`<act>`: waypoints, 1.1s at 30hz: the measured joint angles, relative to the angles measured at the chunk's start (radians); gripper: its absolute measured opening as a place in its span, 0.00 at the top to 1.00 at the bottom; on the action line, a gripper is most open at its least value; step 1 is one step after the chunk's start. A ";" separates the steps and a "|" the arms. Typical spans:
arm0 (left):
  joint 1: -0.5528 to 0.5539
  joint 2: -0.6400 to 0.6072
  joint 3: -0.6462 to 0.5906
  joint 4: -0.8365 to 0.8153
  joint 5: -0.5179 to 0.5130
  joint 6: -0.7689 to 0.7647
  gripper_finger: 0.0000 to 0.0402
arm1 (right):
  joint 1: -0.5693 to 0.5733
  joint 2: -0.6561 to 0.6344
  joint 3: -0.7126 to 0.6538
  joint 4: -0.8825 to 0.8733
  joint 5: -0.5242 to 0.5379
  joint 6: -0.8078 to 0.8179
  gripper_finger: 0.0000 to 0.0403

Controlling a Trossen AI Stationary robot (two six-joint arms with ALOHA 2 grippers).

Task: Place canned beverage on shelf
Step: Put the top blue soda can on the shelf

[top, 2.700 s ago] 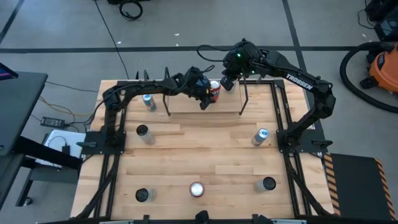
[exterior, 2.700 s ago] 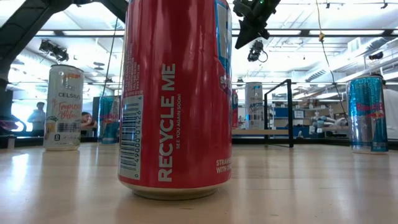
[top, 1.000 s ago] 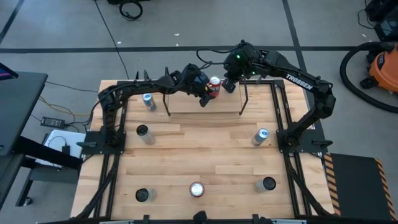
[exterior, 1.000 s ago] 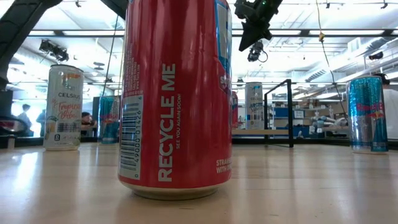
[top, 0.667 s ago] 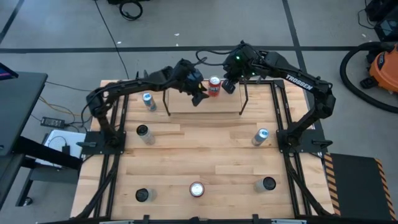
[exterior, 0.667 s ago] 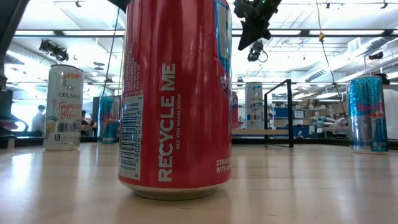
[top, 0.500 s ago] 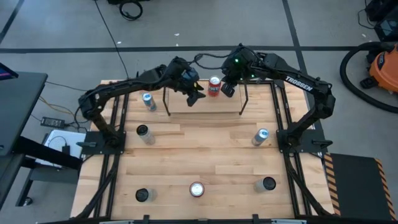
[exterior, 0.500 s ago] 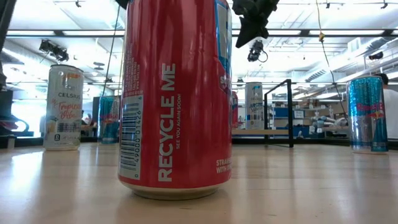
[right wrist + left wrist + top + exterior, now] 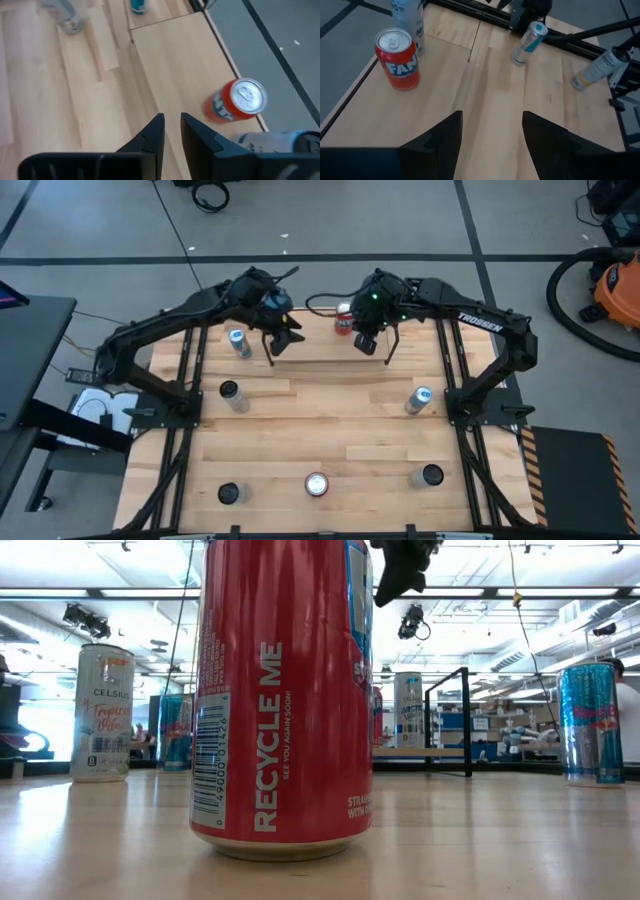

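Observation:
The red can [image 9: 343,323] stands upright on its base on the light-wood shelf [image 9: 320,350] at the table's far edge. It also shows in the left wrist view [image 9: 397,59] and the right wrist view [image 9: 237,102]. A white can [image 9: 407,17] stands close to its right. My left gripper [image 9: 283,338] is open and empty above the shelf's left end, well to the left of the red can. My right gripper [image 9: 365,340] hovers just right of and nearer than the can, its fingers [image 9: 155,132] close together and empty.
Several other cans stand about the table: far left [image 9: 240,342], left [image 9: 232,393], right [image 9: 418,400], near right [image 9: 430,476], near left [image 9: 229,493], and a red one at the near edge [image 9: 316,483] that fills the low view [image 9: 285,700]. The shelf's black rod uprights [image 9: 390,345] flank the board.
My left gripper has drawn away from the red can toward the table's left edge and now hangs over the shelf's left end. My right gripper has moved a little toward the near edge. The red can stays upright on the shelf.

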 joint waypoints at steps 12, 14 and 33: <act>-0.076 -0.043 0.000 -0.163 -0.011 -0.004 0.47 | 0.153 0.001 -0.033 -0.006 0.005 0.013 0.72; -0.107 -0.043 0.000 -0.184 -0.033 -0.003 0.47 | 0.186 0.001 -0.055 -0.007 0.023 0.032 0.70; -0.377 -0.143 -0.045 -0.334 -0.261 -0.080 0.47 | 0.386 0.001 -0.358 0.165 0.080 0.273 0.69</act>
